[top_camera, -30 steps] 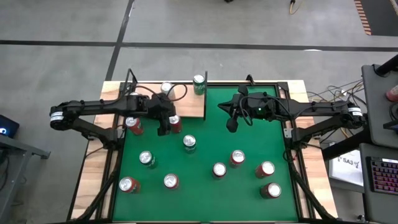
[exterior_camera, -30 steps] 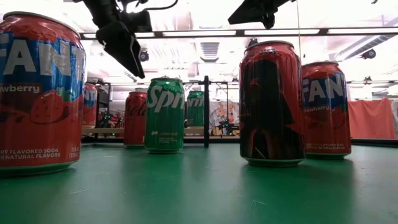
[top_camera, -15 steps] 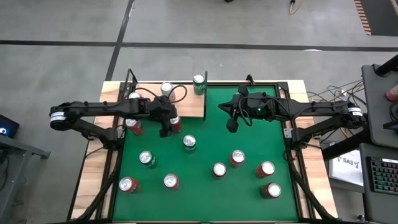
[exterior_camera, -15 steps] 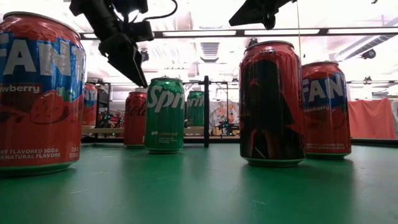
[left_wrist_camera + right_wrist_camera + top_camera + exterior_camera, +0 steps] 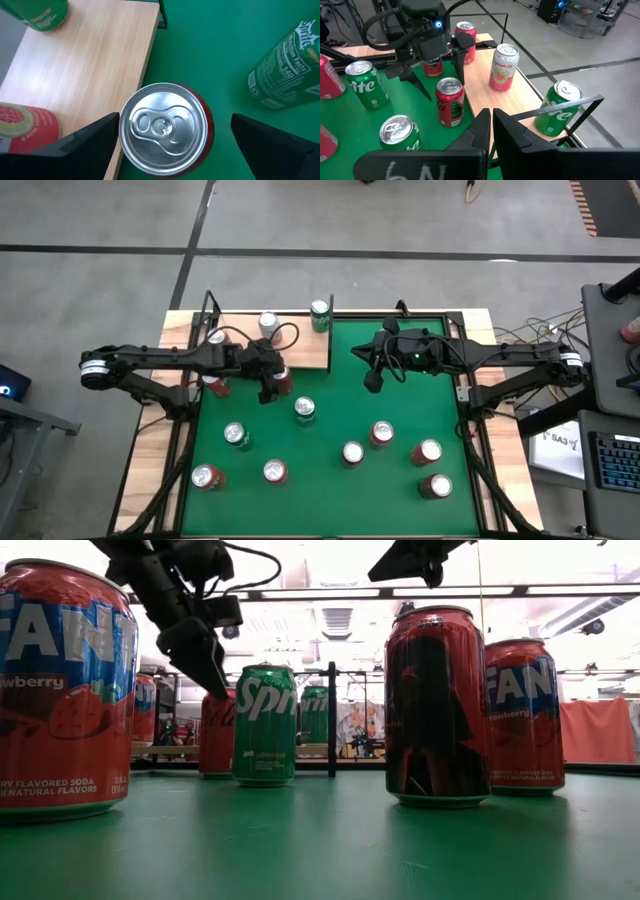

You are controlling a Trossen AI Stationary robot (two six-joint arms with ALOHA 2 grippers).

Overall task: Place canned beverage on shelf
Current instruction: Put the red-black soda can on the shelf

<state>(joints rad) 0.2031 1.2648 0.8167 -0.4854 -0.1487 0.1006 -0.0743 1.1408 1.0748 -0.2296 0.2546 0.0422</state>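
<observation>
A red can (image 5: 283,379) (image 5: 165,129) stands upright on the green felt, just beside the near edge of the pale wood shelf (image 5: 300,348) (image 5: 85,65). My left gripper (image 5: 273,386) (image 5: 175,118) is open and slants down over it. Its two fingers stand on either side of the can's top (image 5: 449,85) without visibly touching it. On the shelf stand a pink can (image 5: 268,323), a green can (image 5: 320,313) and a red can (image 5: 215,339). My right gripper (image 5: 372,383) (image 5: 491,118) hangs shut and empty, high above the felt right of the shelf.
Several more cans stand on the felt. A green Sprite can (image 5: 305,409) is just near-side of the red can, another red can (image 5: 213,383) is to its left, and others (image 5: 381,432) lie toward the near right. A thin black rod (image 5: 330,305) rises at the shelf's right corner.
My left gripper has come down toward the red can, staying open, until its fingertips reach about the level of the can's top. The can has not moved, and my right arm has kept still.
</observation>
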